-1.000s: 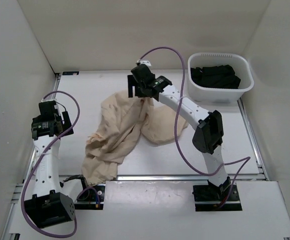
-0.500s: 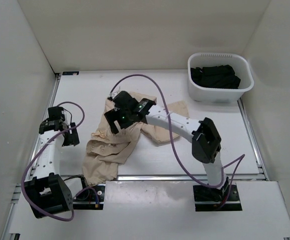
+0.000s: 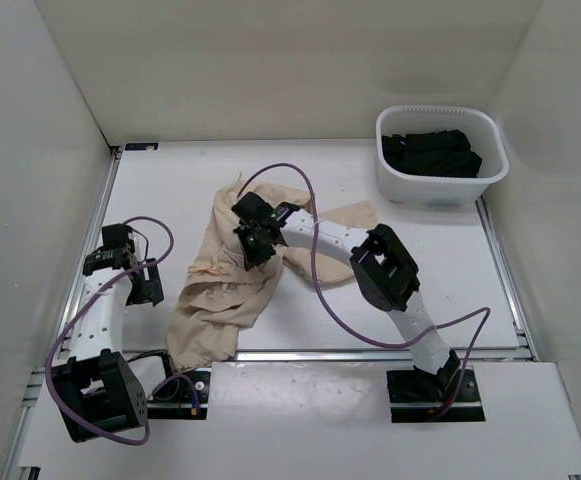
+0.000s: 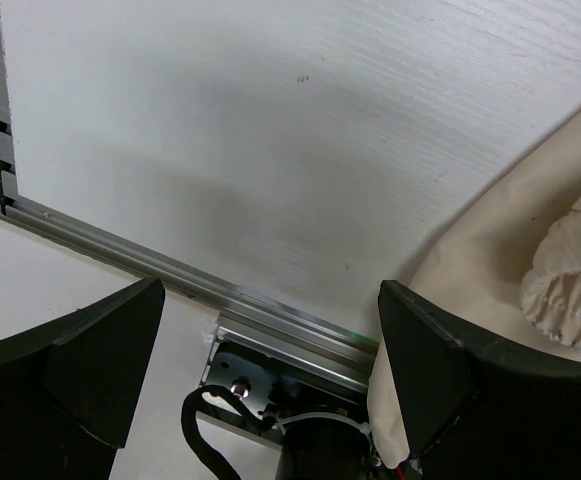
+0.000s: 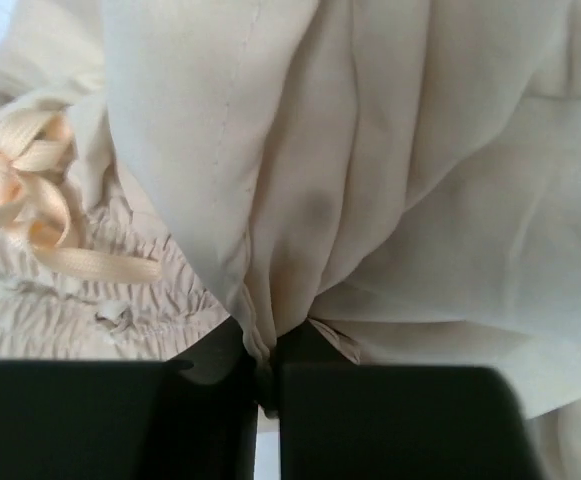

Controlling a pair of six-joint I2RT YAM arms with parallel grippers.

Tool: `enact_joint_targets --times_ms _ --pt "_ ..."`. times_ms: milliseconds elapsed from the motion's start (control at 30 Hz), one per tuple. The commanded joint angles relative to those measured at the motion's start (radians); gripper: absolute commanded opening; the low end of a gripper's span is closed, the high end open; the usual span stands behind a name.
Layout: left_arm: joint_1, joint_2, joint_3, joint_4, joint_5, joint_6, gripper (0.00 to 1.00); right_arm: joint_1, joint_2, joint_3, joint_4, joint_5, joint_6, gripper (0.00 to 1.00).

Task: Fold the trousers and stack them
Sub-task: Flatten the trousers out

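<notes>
A fold of the long beige cotton trousers is pinched by the right gripper, seemingly for spreading them flat; the left gripper is spread wide, empty.

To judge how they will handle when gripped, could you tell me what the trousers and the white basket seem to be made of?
The trousers: soft woven cloth, probably cotton, matte beige; it lies in loose folds and fine creases with stitched seams. The basket: likely rigid plastic, smooth white; its thin walls hold their shape, with rounded moulded corners.
</notes>
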Motion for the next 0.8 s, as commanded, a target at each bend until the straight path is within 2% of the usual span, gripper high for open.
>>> enact_joint_targets --times_ms 0,133,167,233,300,400,467,500,533,567,600,633,733,767 --pt "0.004 -0.022 0.001 -0.003 0.004 -0.001 1.0 -0.015 -0.121 -0.019 0.018 0.013 0.011 0.0" --pt "0.004 -0.032 0.001 -0.003 0.015 -0.001 1.0 -0.09 -0.369 -0.149 -0.05 0.134 0.021 0.0" --pt "0.004 -0.032 0.001 -0.003 0.015 -0.001 1.0 -0.112 -0.456 -0.164 -0.142 0.192 0.021 0.0" --pt "0.004 -0.01 0.012 -0.003 0.033 -0.001 1.0 -0.188 -0.527 -0.177 -0.267 0.222 0.012 0.0" --pt "0.004 0.005 0.039 -0.012 0.055 -0.001 1.0 -0.28 -0.613 -0.186 -0.468 0.269 -0.004 0.0" --pt "-0.005 0.016 0.099 -0.022 0.136 -0.001 1.0 -0.386 -0.71 -0.236 -0.676 0.382 -0.044 0.07" --pt "-0.04 0.025 0.131 -0.035 0.196 -0.001 1.0 -0.535 -0.766 -0.275 -0.72 0.549 -0.064 0.59" --pt "-0.053 0.034 0.156 -0.046 0.21 -0.001 1.0 -0.596 -0.78 -0.317 -0.688 0.57 -0.086 0.77" --pt "-0.068 0.034 0.156 -0.058 0.222 -0.001 1.0 -0.718 -0.791 -0.335 -0.65 0.558 -0.12 0.94" --pt "-0.106 0.06 0.167 -0.058 0.231 -0.001 1.0 -0.771 -0.791 -0.335 -0.613 0.521 -0.174 0.99" --pt "-0.129 0.071 0.167 -0.067 0.231 -0.001 1.0 -0.831 -0.791 -0.335 -0.59 0.478 -0.174 0.99" --pt "-0.155 0.082 0.15 -0.068 0.231 -0.001 1.0 -0.84 -0.782 -0.295 -0.59 0.429 -0.174 0.99" --pt "-0.259 0.114 0.092 -0.068 0.201 -0.001 1.0 -0.84 -0.845 -0.327 -0.544 0.359 -0.073 0.99" --pt "-0.281 0.114 0.075 -0.068 0.201 -0.001 1.0 -0.84 -0.877 -0.432 -0.518 0.32 0.009 0.99"
